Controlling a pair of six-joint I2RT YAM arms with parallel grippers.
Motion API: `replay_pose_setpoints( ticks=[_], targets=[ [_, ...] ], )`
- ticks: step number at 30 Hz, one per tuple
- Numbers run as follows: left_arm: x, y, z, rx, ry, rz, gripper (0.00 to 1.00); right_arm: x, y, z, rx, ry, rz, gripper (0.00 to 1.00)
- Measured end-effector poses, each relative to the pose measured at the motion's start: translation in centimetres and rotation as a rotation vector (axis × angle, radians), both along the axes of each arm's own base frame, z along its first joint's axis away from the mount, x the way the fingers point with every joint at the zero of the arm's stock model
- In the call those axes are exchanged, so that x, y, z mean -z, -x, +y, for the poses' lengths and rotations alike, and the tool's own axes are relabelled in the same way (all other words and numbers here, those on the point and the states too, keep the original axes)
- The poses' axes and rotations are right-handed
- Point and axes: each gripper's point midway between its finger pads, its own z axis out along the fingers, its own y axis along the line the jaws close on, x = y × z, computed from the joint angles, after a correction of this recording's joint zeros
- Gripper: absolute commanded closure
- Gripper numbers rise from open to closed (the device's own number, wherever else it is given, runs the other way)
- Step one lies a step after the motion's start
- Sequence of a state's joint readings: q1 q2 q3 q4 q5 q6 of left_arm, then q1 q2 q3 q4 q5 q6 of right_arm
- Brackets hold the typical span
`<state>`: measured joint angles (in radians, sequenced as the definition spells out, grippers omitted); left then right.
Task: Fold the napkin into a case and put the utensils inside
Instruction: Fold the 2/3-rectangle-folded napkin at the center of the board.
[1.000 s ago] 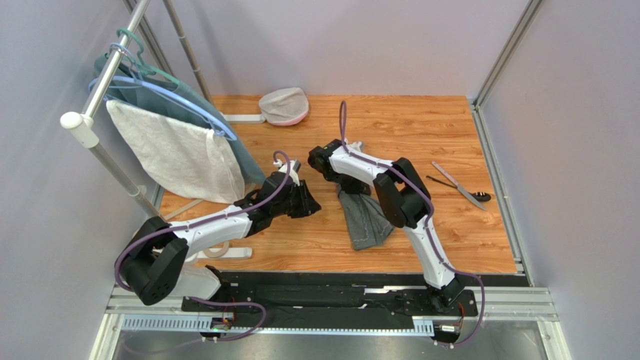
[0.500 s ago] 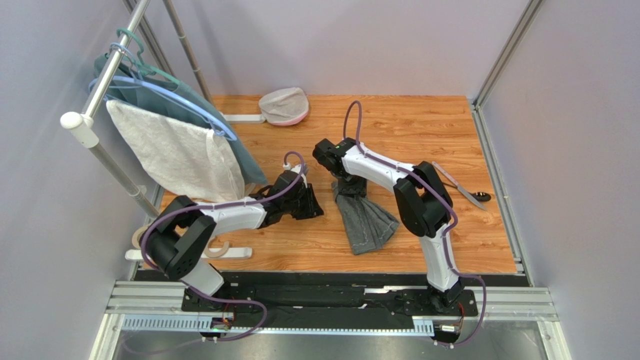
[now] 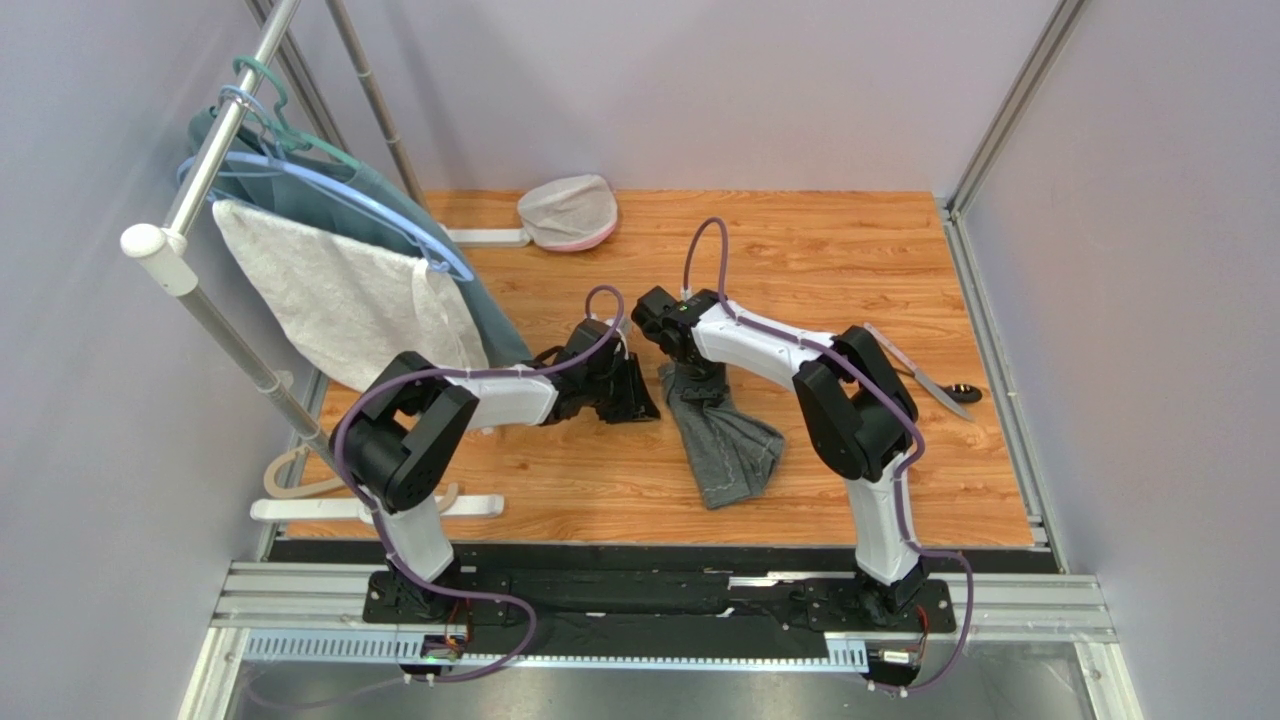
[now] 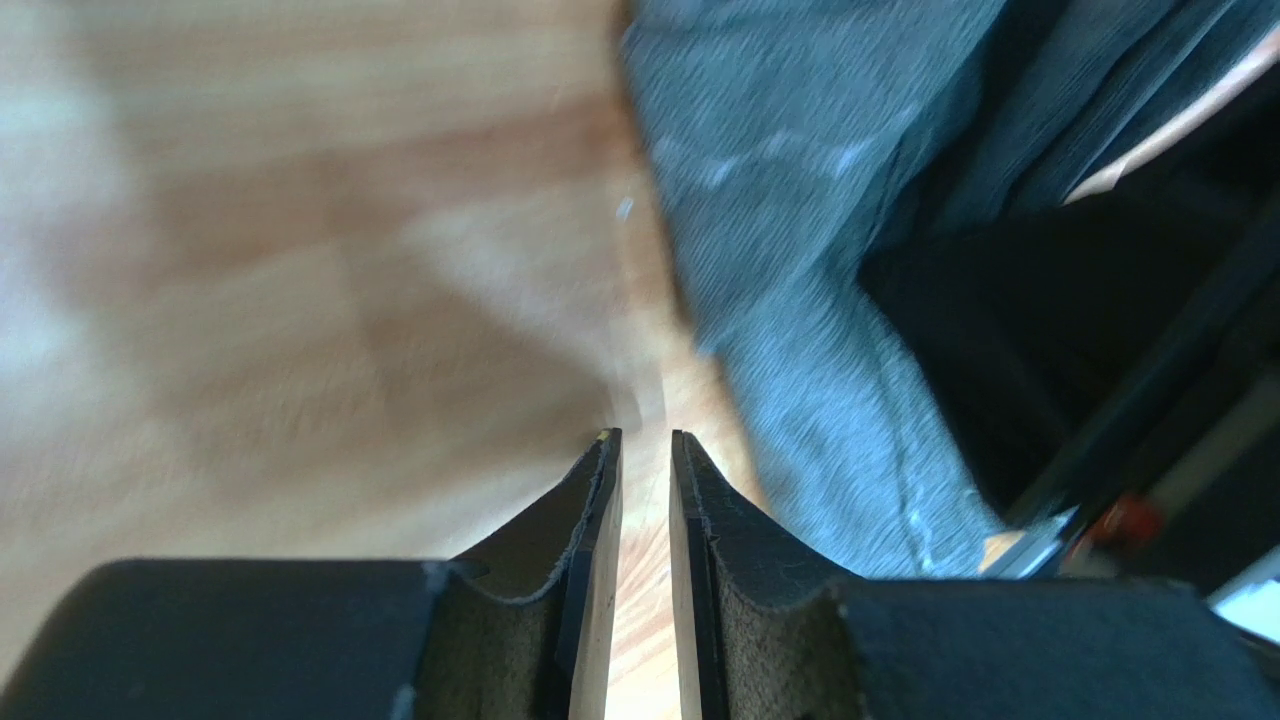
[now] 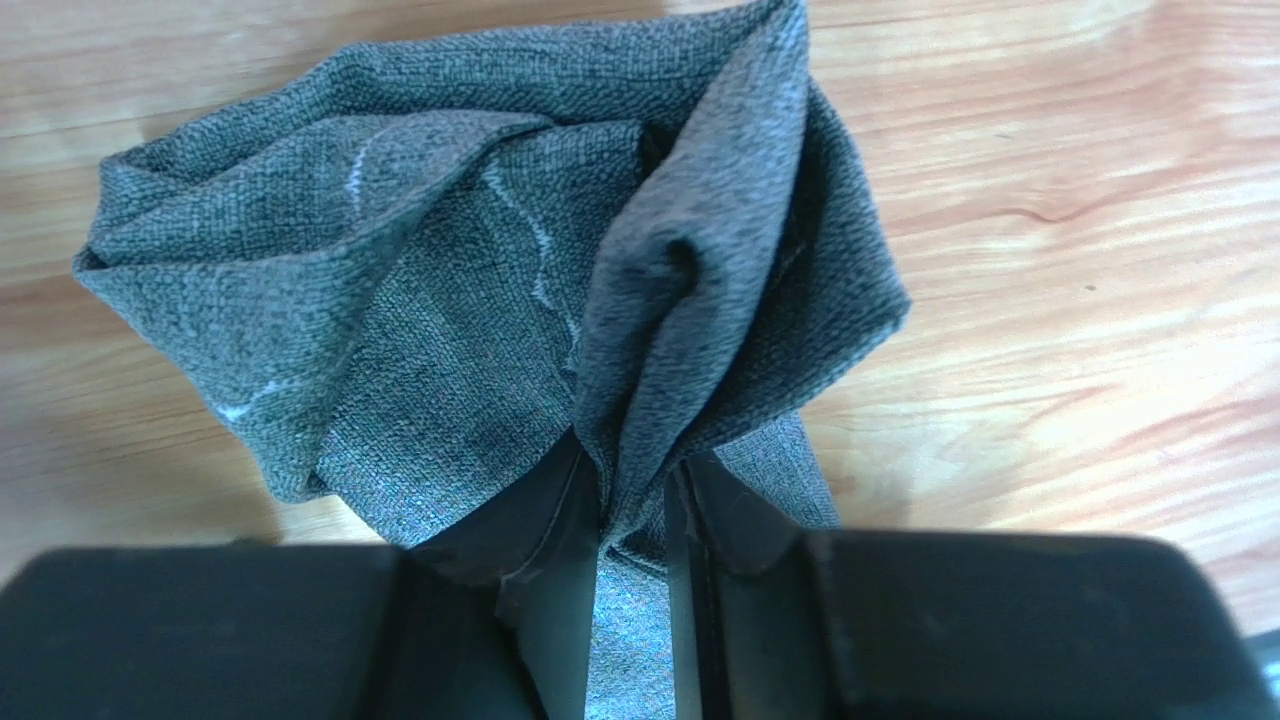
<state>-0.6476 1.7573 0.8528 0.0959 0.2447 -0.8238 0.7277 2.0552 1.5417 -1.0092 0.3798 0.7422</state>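
Note:
The dark grey napkin (image 3: pixel 729 450) lies bunched on the wooden table, its far end lifted. My right gripper (image 3: pixel 679 360) is shut on a raised fold of it; in the right wrist view the napkin (image 5: pixel 451 300) rises out of the gripper (image 5: pixel 631 465). My left gripper (image 3: pixel 646 402) sits just left of the napkin, low over the wood. In the left wrist view this gripper (image 4: pixel 642 438) has a narrow gap with only wood between, and the napkin (image 4: pixel 812 405) is to its right. A silver knife (image 3: pixel 920 371) and a black utensil (image 3: pixel 962 395) lie at the right.
A rack at the left holds a white towel (image 3: pixel 353 308) and a teal garment (image 3: pixel 481 323) on hangers. A pale cap-like object (image 3: pixel 568 210) lies at the back. A wooden hanger (image 3: pixel 286 483) and white base bars (image 3: pixel 376 510) lie near the left front.
My left arm has stretched to the right, bringing its gripper close to the napkin. My right gripper has shifted slightly left and toward the front, still holding the napkin's far end.

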Motion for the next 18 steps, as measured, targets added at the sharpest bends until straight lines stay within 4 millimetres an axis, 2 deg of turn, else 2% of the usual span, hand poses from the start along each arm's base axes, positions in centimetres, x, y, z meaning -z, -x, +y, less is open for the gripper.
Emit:
replay_pose_setpoints(
  ticks=[7,13,18],
  targets=[
    [-0.2,-1.8,-1.3,0.011,0.023,0.013,0.74,0.2,-0.4,1.2,-0.004,-0.072,0.001,0.78],
    [0.0,-2.0,-0.9,0.015,0.033,0.036,0.75,0.1,-0.3,1.8,0.008,-0.190,0.002,0.85],
    [-0.2,-2.4,0.0,0.021,0.059,0.062,0.79,0.0,0.4,2.0,-0.006,-0.300,-0.057,0.81]
  ],
)
